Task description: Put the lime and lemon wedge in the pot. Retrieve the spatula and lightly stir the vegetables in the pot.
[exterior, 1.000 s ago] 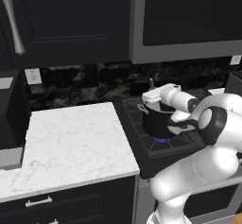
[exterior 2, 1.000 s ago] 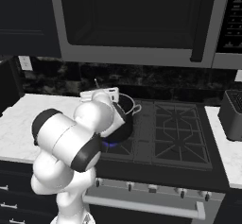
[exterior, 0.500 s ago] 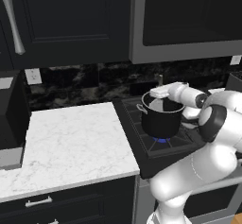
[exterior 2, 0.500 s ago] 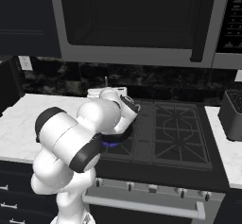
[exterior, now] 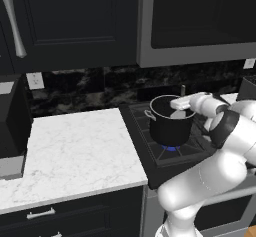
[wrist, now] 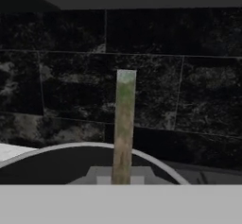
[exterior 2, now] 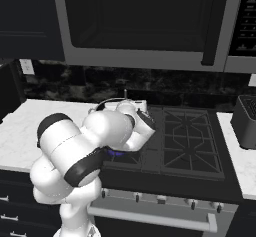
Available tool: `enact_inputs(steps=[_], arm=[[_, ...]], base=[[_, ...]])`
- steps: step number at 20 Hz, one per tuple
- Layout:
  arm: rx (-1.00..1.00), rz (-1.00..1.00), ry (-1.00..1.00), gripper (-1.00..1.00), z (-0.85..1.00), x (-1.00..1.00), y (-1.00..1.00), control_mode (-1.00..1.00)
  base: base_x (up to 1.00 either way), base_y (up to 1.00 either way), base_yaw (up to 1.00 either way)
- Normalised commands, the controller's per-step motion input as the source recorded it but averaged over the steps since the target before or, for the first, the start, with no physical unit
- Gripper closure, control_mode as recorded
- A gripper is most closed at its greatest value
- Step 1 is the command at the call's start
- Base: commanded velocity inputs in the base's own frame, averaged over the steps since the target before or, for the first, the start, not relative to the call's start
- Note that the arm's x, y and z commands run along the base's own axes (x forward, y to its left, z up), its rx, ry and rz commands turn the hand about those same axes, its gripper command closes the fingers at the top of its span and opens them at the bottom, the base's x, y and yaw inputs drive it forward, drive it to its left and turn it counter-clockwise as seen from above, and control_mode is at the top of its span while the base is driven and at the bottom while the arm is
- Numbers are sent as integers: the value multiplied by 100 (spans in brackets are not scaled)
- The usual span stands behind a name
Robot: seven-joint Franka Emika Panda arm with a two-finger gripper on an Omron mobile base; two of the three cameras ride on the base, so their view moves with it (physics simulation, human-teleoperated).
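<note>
Spatula (wrist: 124,124) stands upright in the closed gripper (exterior: 176,102), its handle rising in front of the dark tiled wall (wrist: 56,86) in the hand view and its flat grey blade just visible low down, inside the silver rim of the pot (exterior: 169,122). The jaws are together and clamped on the spatula. From the left base view the gripper hangs over the right part of the pot's opening, and the pot sits on the front left burner of the stove (exterior 2: 187,141), where a blue flame (exterior: 171,148) shows under it. Lime and lemon wedge cannot be made out; the inside of the pot is too dark to tell.

I judge that the stirring is the step in hand. It could go wrong if the blade pushes hard on the pot wall, because the pot may slide or tip on the grate. The thin handle could also turn in the jaws when the blade meets resistance. The white worktop (exterior: 75,156) lies beside the stove on the left.

No brand, label or writing can be read anywhere
</note>
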Motion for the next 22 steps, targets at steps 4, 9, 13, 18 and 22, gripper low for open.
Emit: enact_inputs(steps=[4,9,13,18,22], arm=[[0,11,-21,100,-62,12,-7,-100],[0,15,-20,100,-66,57,6,-100],[0,14,-18,100,-50,48,1,-100],[0,15,-22,100,-19,34,0,-100],[2,16,-31,100,0,1,-2,-100]], base=[[0,0,0],[0,0,0],[0,0,0],[0,0,0],[0,0,0]])
